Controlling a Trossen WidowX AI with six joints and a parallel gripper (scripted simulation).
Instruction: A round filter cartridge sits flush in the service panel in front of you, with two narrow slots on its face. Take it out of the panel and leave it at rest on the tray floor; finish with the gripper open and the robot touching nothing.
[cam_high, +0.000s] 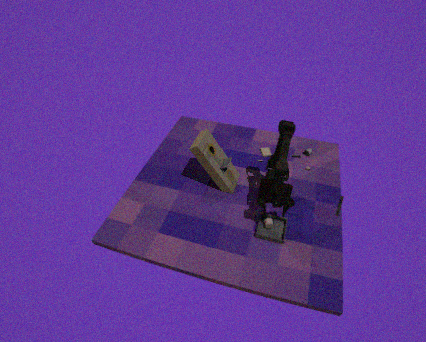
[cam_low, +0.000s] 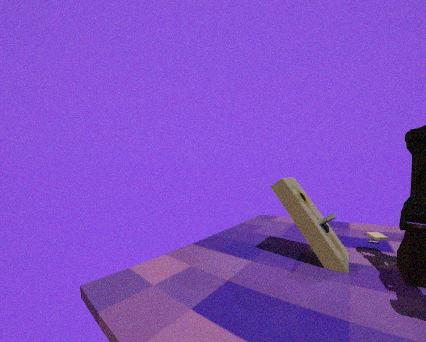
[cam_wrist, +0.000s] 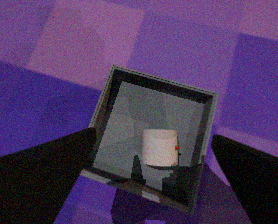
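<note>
The pale round cartridge (cam_high: 268, 222) (cam_wrist: 160, 148) lies inside the grey square tray (cam_high: 276, 233) (cam_wrist: 150, 106), apparently on its side, with a small red mark at its right edge in the wrist view. Its slots cannot be made out. My gripper (cam_high: 275, 210) (cam_wrist: 155, 136) is wide open and empty above the tray, with one finger on either side of the cartridge in the wrist view and apart from it. The tilted cream service panel (cam_high: 215, 162) (cam_low: 310, 225) stands away from the tray, with a dark round opening (cam_high: 212, 149) (cam_low: 302, 196) in its upper part.
A grey tab (cam_high: 226, 163) (cam_low: 328, 219) sticks out of the panel face, beside a second dark opening. A pale flat square (cam_high: 265, 151) (cam_low: 376, 236) and several small bits lie behind the arm. A dark object (cam_high: 339, 205) is at the table's right edge.
</note>
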